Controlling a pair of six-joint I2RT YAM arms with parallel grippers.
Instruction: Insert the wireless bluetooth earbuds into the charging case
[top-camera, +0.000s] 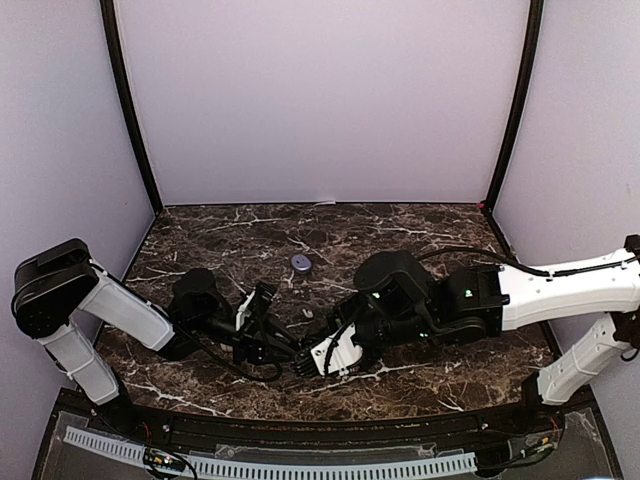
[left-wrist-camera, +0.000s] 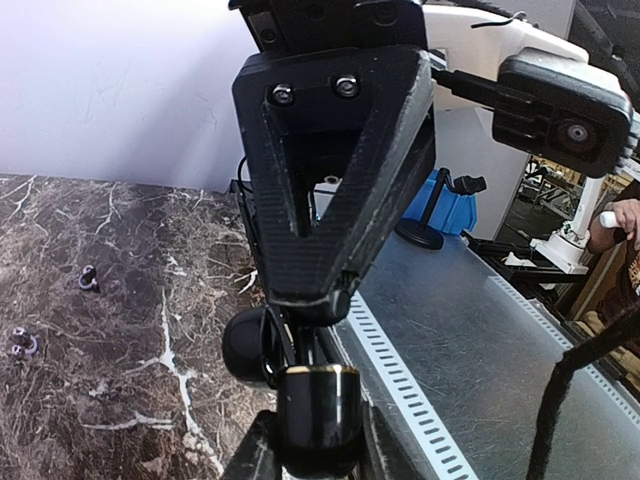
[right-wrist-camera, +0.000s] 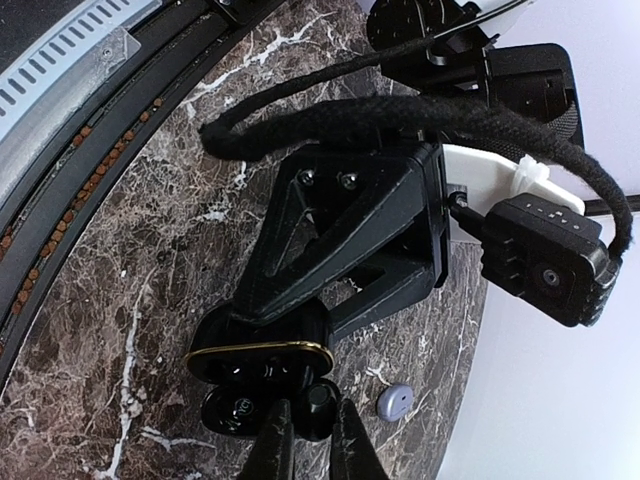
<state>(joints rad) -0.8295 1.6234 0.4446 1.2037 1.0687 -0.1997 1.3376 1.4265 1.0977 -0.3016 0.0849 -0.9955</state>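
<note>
My left gripper (top-camera: 288, 352) is shut on a black charging case with a gold rim (left-wrist-camera: 318, 415), held well above the table near its front edge. The case is open, with its lid (right-wrist-camera: 228, 410) hinged down beside it. In the right wrist view the gold rim (right-wrist-camera: 258, 352) faces my right gripper (right-wrist-camera: 312, 432). That gripper is shut on a small black earbud (right-wrist-camera: 319, 398), held right at the case's opening. In the top view the right gripper (top-camera: 315, 360) meets the left one tip to tip. Two small dark earbuds (left-wrist-camera: 88, 278) (left-wrist-camera: 20, 343) lie on the marble.
A small lavender oval case (top-camera: 301, 262) lies on the marble table (top-camera: 420, 225) behind the grippers; it also shows in the right wrist view (right-wrist-camera: 395, 402). A slotted white strip and a metal ledge (left-wrist-camera: 480, 340) run along the table's front edge. Walls enclose three sides.
</note>
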